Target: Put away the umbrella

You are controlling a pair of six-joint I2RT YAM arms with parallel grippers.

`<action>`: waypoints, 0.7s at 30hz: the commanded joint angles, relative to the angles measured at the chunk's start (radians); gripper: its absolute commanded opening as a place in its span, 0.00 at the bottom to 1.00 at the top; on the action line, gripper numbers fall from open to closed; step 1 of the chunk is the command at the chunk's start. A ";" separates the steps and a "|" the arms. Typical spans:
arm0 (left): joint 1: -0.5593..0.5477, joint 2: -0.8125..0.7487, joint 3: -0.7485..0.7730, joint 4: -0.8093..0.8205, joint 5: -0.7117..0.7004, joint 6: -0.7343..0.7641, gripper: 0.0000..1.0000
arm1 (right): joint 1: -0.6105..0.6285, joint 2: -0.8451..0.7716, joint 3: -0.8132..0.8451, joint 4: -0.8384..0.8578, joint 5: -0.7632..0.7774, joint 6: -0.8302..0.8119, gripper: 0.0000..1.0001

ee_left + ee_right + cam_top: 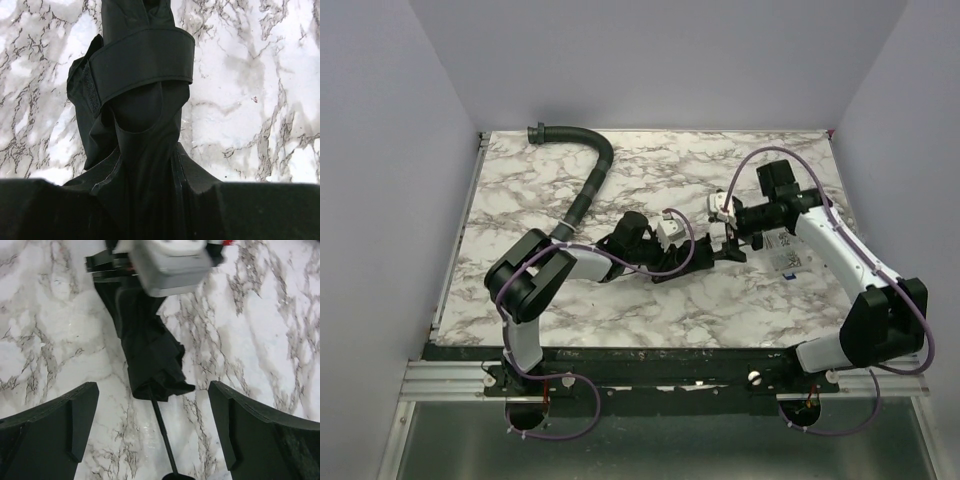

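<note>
**Umbrella** (145, 125): compact, black fabric, folded into a short bundle. It lies on the marble surface (620, 310) near the middle, between the two arms.
- Strap (142, 60): a broad black band wrapped across the bundle. One end laps over the left side, where a rough fastening strip shows along its edge.
- Canopy folds: loose and crumpled at the free end. They flare out below the strap in the left wrist view.
- Shaft (162, 435): thin and black, running out of the bundle's open end across the marble.
- Handle (175, 476): small and dark, with only its top visible at the lower edge of the right wrist view.

**Left pincer** (157, 187): pinching the umbrella. The fabric fills the gap between its two dark fingers (50, 210). From the right wrist view, the grey-white camera housing (170, 260) of this arm sits over the far end of the bundle.

**Right pincer** (154, 390): spread wide. Its fingers (50, 435) stand on either side of the shaft and the bundle's open end, clear of both.

**Hose** (585, 190): black, ribbed and curved. It runs from the far left corner of the surface down toward the left arm and is apart from the umbrella.

**Paper label** (785, 262): white with printed marks. It lies flat on the surface under the right arm's forearm.
</note>
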 commanded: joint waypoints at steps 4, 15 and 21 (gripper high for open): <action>0.011 0.166 -0.039 -0.349 0.029 -0.092 0.00 | 0.002 0.043 -0.103 -0.021 -0.041 -0.359 0.97; 0.012 0.243 0.011 -0.392 0.088 -0.122 0.00 | 0.070 -0.001 -0.398 0.424 0.104 -0.435 1.00; 0.018 0.262 0.039 -0.408 0.093 -0.147 0.00 | 0.118 -0.017 -0.506 0.601 0.165 -0.315 1.00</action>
